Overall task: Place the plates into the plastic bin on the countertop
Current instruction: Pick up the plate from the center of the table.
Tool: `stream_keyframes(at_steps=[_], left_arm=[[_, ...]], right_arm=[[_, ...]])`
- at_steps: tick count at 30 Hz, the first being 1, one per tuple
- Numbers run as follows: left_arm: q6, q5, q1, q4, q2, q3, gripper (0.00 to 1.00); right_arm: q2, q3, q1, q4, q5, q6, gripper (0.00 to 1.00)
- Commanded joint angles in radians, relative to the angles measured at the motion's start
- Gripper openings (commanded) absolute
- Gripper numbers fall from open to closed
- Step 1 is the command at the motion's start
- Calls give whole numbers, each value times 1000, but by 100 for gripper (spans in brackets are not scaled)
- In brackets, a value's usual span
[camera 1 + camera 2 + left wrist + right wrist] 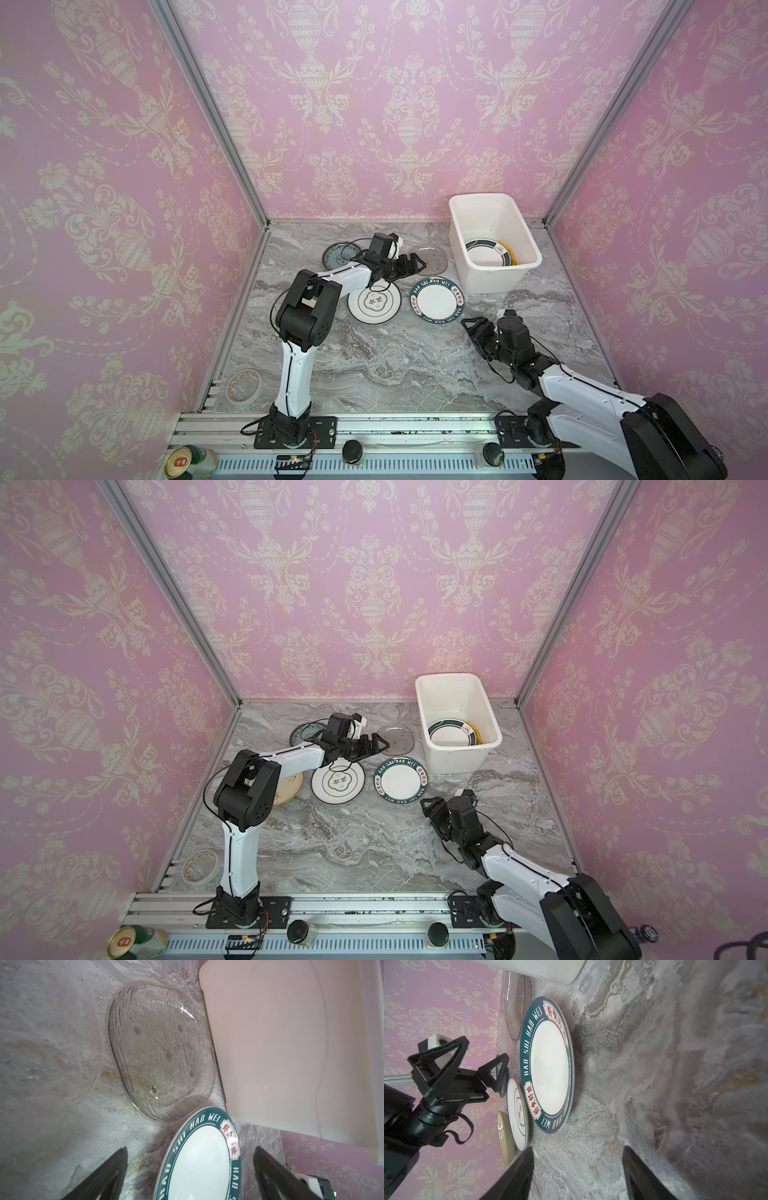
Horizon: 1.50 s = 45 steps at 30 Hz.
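Left pincer [413,265] is hanging wide open with nothing in it, up off the counter. In its wrist view the lettered plate [199,1159], the green-rimmed one, sits below between the two jaws. Just ahead of its tips there are two glass ones: a ribbed glass plate [162,1053] and a fainter clear plate [52,1043] beside it. The plastic bin [490,280] is right past those, with the ribbed one's edge close to its wall. Under that pincer's wrist is the emblem plate [374,303], white with a dark rim. Off to the far side of the wrist is a teal patterned plate [343,255], and back by the elbow a cream plate [286,789]. So that's six on the counter. Inside the bin I count a white dark-rimmed plate [488,253] on top and a yellow plate [512,254] poking out under it; can't tell if there's more. Right pincer [473,326] has its jaws parted too, empty, low over bare stone, tips just short of the lettered plate and not touching it. Further out there's one tape roll [243,386] and one can [185,461]. The countertop [395,365] is grey marble with white veins. It's boxed in by three walls of pink wallpaper [395,104] with cream damask, and there are two metal posts [208,108] in the back corners.
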Motion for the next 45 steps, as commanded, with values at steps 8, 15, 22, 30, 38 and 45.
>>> stream_keyframes(at_steps=[8, 15, 22, 30, 38, 45], left_arm=[[319, 5, -23, -474, 115, 229, 95], [336, 53, -39, -517, 158, 285, 95], [349, 129, -53, -551, 197, 325, 90], [403, 173, -60, -557, 207, 345, 84], [459, 171, -77, -597, 212, 379, 78], [476, 148, -113, -626, 180, 383, 78]], right_arm=[[132, 76, -15, 120, 9, -40, 68], [156, 76, -49, 91, 15, -54, 68], [215, 80, -115, 126, -30, -74, 68], [349, 130, -163, 201, -127, -113, 69], [530, 179, -176, 357, -248, -99, 65], [572, 160, -176, 445, -247, -64, 59]])
